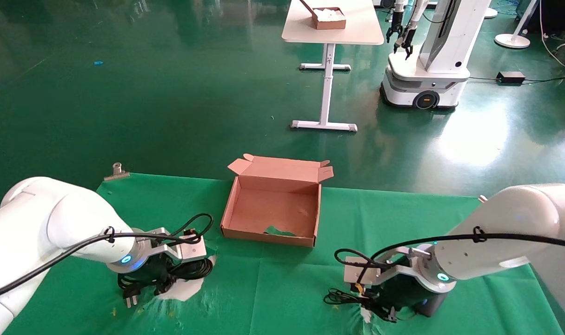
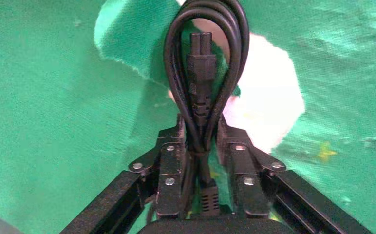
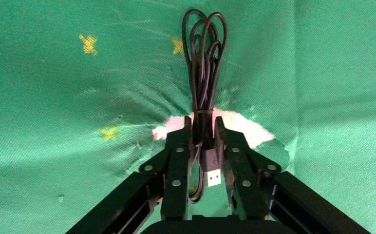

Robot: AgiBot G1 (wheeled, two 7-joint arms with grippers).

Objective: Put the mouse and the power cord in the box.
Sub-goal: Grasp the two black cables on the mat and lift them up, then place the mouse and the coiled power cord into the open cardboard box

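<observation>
Both arms reached in low from either side, wrists bent downward. The left claw (image 2: 200, 146) was clamped on the power cord (image 2: 203, 73), its fingers (image 2: 169, 170) pressed against the bundle. The right claw (image 3: 203, 146) pinched the mouse's thin cable (image 3: 203, 73) the same way.

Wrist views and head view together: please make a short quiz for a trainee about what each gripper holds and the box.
1. True or false: the left gripper is closed on the power cord.
2. What lies between the right gripper fingers: A the mouse body, B the bundled mouse cable, C nothing?
3. Is the box open or shut, and does it hold either item?

Key: 1 true. 2 B. 3 open; it holds neither.
</observation>
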